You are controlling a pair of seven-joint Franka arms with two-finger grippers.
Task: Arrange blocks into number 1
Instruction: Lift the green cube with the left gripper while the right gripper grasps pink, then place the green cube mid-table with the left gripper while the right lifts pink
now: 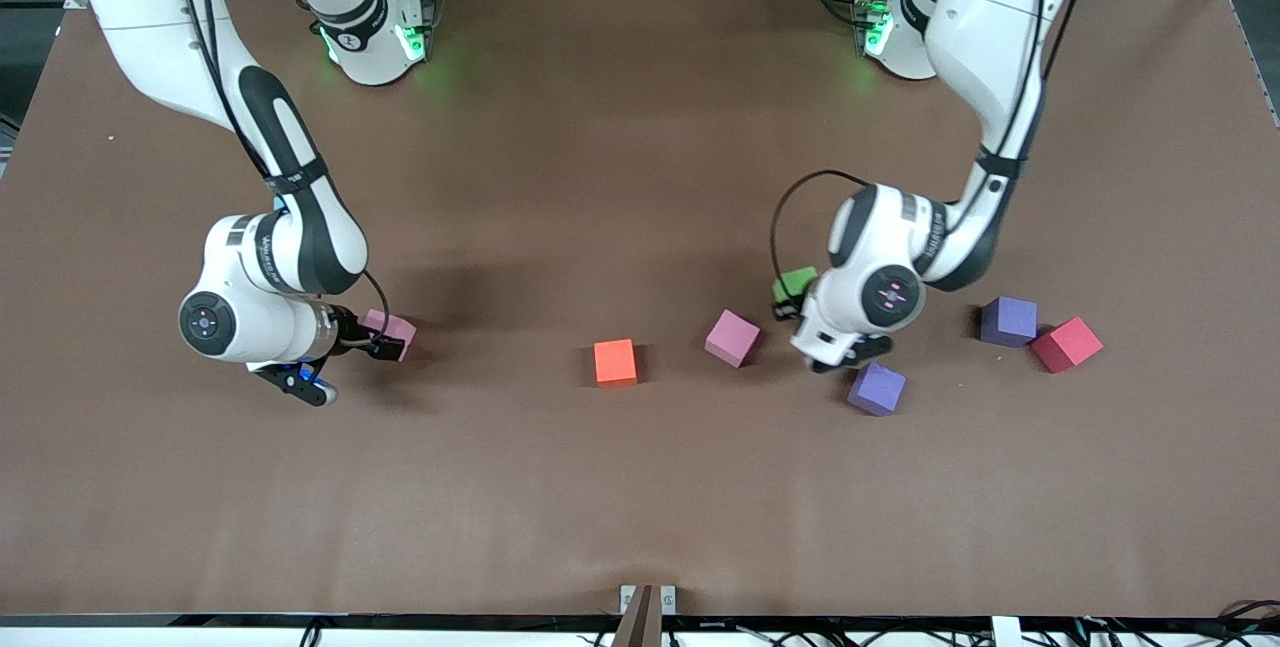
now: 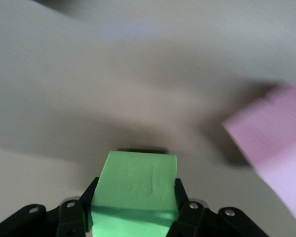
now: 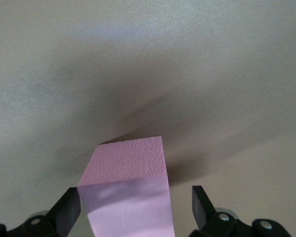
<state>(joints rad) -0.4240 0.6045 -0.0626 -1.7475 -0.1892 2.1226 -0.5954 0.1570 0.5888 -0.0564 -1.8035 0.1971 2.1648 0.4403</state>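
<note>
Beside orange block [image 1: 615,362]: my left hand [image 2: 133,210] clamps green block [image 2: 135,187]; my right hand [image 3: 135,207] spread around pink block [image 3: 128,190], fingers apart from it.

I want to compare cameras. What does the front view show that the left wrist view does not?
Only the front view shows the orange cube, two purple cubes, the red cube and the right claw at a pink cube. Both views show the left claw shut on the green cube. Both show another pink cube.

Open table [image 1: 640,487] lies nearer the camera; the orange cube [image 1: 615,362] and pink cube [image 1: 732,338] stand well apart.
</note>
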